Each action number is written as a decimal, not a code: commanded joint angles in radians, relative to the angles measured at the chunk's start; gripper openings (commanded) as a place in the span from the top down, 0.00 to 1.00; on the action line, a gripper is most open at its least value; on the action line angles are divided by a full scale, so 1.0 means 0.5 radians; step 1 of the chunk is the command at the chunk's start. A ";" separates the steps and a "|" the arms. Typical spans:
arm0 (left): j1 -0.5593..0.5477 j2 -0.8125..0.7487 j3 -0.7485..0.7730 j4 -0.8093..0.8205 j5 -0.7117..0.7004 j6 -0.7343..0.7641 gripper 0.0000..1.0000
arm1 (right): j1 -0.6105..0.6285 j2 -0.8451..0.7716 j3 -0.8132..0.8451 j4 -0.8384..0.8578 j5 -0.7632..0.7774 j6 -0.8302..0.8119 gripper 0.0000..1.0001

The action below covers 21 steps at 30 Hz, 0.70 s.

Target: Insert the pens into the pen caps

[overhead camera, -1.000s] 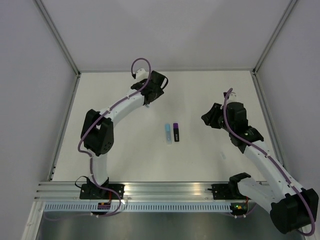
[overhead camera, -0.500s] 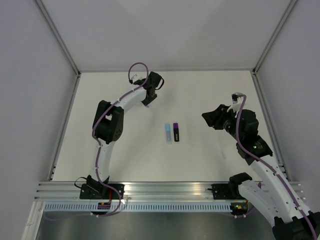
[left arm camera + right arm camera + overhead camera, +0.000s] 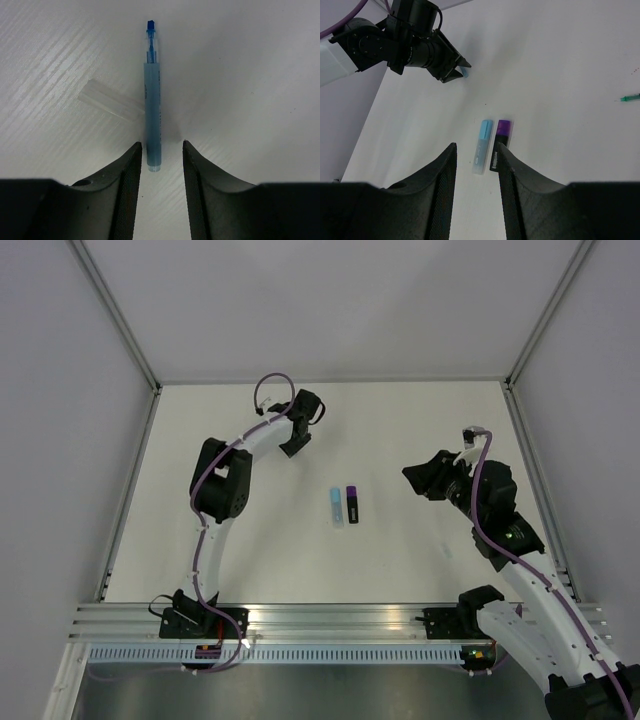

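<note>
My left gripper (image 3: 161, 145) is open low over the table at the back left (image 3: 292, 448). Its fingertips flank the near end of a slim bluish pen (image 3: 152, 110) with a dark blue tip pointing away. A short clear tube (image 3: 111, 100) lies touching the pen's left side. My right gripper (image 3: 475, 146) is open and empty, held above the table at the right (image 3: 410, 474). The light blue marker (image 3: 336, 507) and the black-and-purple marker (image 3: 353, 504) lie side by side mid-table, and both show in the right wrist view (image 3: 481, 145) (image 3: 499, 142). A thin green pen (image 3: 631, 98) lies far off.
A small pale piece (image 3: 447, 551) lies on the table at the right, near my right arm. Grey walls with metal posts enclose the white table (image 3: 400, 430) at the back and sides. An aluminium rail (image 3: 330, 615) runs along the near edge.
The left arm's elbow has swung inward and its gripper has shifted slightly left and lower over the bluish pen. The right gripper has risen a little.
</note>
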 commanded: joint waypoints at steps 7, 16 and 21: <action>0.037 0.105 0.064 -0.016 0.077 -0.050 0.64 | 0.006 -0.015 -0.024 0.111 -0.060 0.036 0.56; 0.028 0.145 0.009 -0.111 0.208 0.039 0.79 | 0.006 -0.016 -0.027 0.136 -0.069 0.039 0.56; 0.022 0.145 -0.080 -0.102 0.417 0.140 0.98 | 0.003 0.030 -0.027 0.154 -0.084 0.039 0.55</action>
